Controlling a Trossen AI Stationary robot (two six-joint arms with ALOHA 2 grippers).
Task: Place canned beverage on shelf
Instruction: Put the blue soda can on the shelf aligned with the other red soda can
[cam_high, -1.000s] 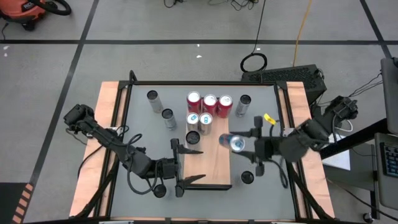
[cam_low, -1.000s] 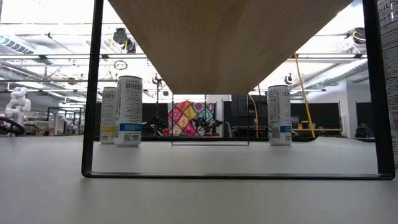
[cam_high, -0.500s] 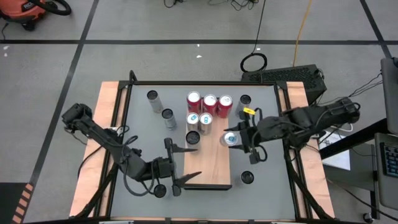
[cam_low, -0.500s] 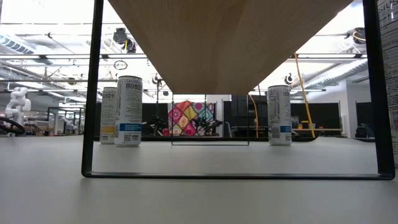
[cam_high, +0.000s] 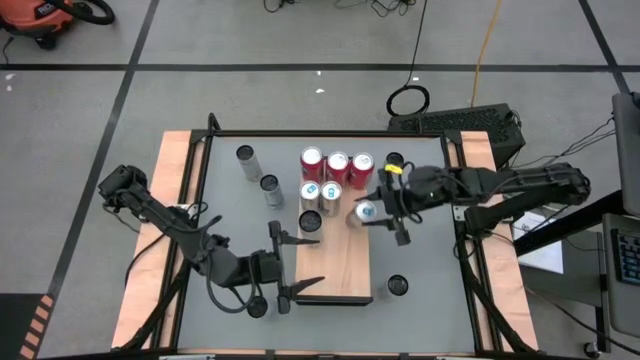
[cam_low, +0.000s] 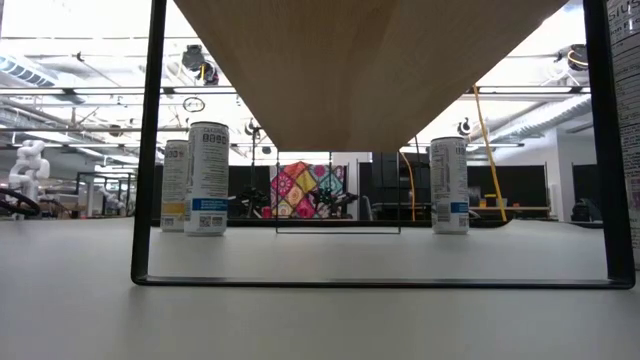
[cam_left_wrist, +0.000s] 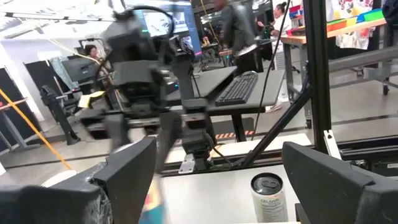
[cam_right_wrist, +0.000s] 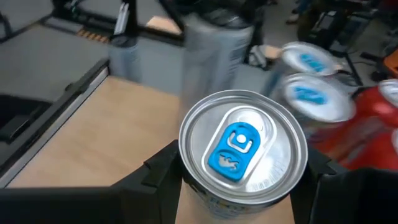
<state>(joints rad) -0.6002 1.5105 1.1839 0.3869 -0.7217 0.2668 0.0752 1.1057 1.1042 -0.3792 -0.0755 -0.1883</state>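
The shelf (cam_high: 340, 270) is a light wood board on a dark frame; the low view shows its underside (cam_low: 370, 60). Three red cans (cam_high: 337, 165), two silver blue-tabbed cans (cam_high: 320, 193) and a dark-topped can (cam_high: 310, 220) stand on its far half. My right gripper (cam_high: 370, 212) is shut on a silver canned beverage (cam_high: 365, 211) with a blue tab (cam_right_wrist: 235, 150) over the shelf's right part, beside those cans. My left gripper (cam_high: 324, 262) hovers open, level, at the shelf's near left side, its fingers (cam_left_wrist: 127, 177) wide apart with nothing between them. My right gripper pinches the can's side wall (cam_right_wrist: 202, 194) just under the top rim, one finger (cam_right_wrist: 158, 177) on each side. The fingers come from the table's right, slanting a little downward. The can is carried top up above the board; its lower end is hidden by its own top.
Loose cans stand on the grey tabletop: two left of the shelf (cam_high: 245, 155) (cam_high: 270, 186), one at the far right (cam_high: 393, 160), one near right (cam_high: 398, 285) and one near left (cam_high: 257, 305). The shelf's near half is bare wood.
My right gripper has swung from the table's right toward the left and far edge and sunk, carrying the can from beyond the shelf's right edge to over the board beside the standing cans. The can has gone from lying tilted to nearly top up.
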